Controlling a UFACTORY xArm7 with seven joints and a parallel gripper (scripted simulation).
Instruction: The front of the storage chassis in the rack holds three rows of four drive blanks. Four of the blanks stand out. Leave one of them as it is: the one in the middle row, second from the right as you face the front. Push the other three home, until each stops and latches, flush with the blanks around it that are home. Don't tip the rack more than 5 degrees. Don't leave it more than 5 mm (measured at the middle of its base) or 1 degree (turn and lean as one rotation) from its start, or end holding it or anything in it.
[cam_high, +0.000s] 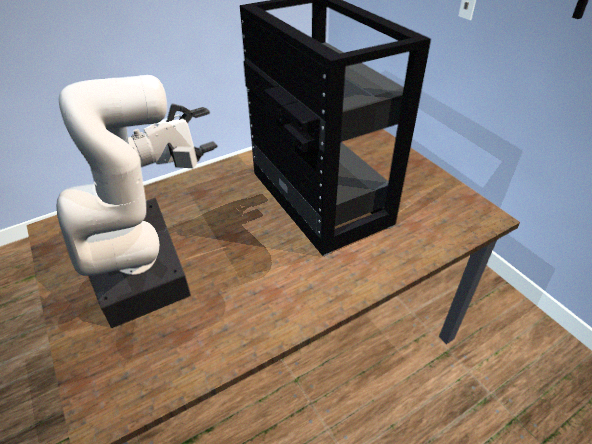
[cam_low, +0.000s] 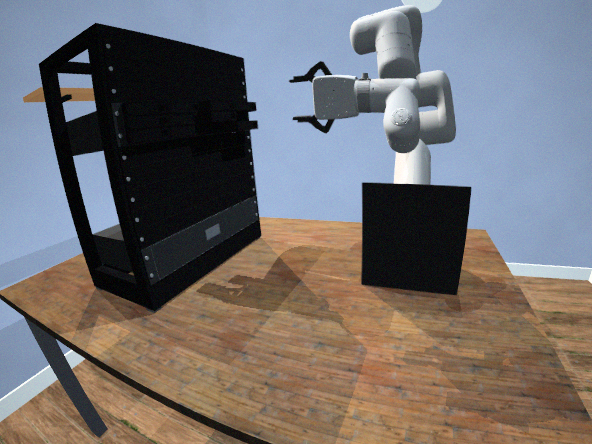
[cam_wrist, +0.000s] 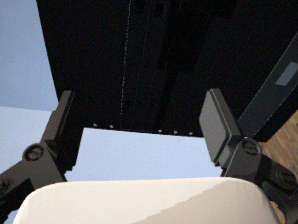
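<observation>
The black rack (cam_high: 415, 75) (cam_low: 70, 165) (cam_wrist: 100, 50) stands upright at the back of the table. Its storage chassis (cam_low: 165, 125) sits in the upper half of the front. Black blanks stand out from it: one (cam_high: 281, 95), a second (cam_high: 306, 114) and a third (cam_high: 299, 134) show in the top view. In the exterior view, two blanks (cam_low: 246, 106) (cam_low: 248, 124) poke past the rack's right edge. The dark front hides the rest. My gripper (cam_high: 210, 128) (cam_low: 293, 99) (cam_wrist: 142, 105) is open and empty. It points at the rack front at chassis height, a clear gap away.
A grey panel (cam_high: 282, 186) (cam_low: 210, 232) (cam_wrist: 280, 85) runs across the rack's bottom front. My arm stands on a black base block (cam_high: 145, 285) (cam_low: 415, 235) on the wooden table (cam_high: 300, 310) (cam_low: 300, 360). The table edge runs close behind the rack.
</observation>
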